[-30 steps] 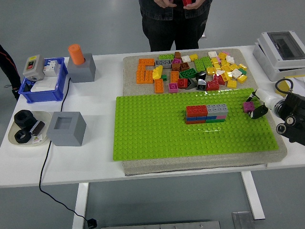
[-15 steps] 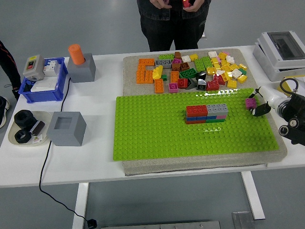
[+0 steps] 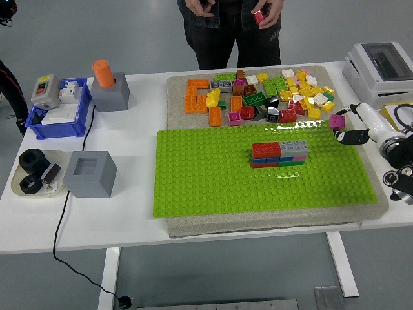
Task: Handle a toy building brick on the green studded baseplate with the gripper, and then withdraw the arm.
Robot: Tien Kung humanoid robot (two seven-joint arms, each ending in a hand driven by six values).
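The right hand [image 3: 352, 129] reaches in from the table's 3 o'clock edge, its white and black fingers [image 3: 353, 135] drawn close around a small magenta brick [image 3: 337, 121]. Brick and hand sit at the baseplate's upper right corner, right at the rim of the green baseplate [image 3: 213, 174]; whether the brick touches the plate cannot be told. The left hand is out of sight.

Near the middle of the plate stands a small block stack [image 3: 279, 154], red and grey on top with blue, pink and green layers below. It is well apart from the hand, toward 9 o'clock from it.

Just beyond the plate, at 12 o'clock, a loose pile of bricks [image 3: 277, 97] lies on the grey mat [image 3: 381, 203], with orange pieces at its left end and yellow, white and red ones at its right end, near the hand.

At the far right corner of the table stands a white box [image 3: 381, 71] with a clear lid.

At 9 o'clock on the white table [image 3: 129, 213] are a grey cube [image 3: 90, 174] with a square recess, a dish [image 3: 35, 173] of black parts, a blue bin [image 3: 59, 116], and a grey block with an orange peg [image 3: 106, 84].

A person stands at the far side; one hand [image 3: 264, 11] holds a red brick [image 3: 258, 17].
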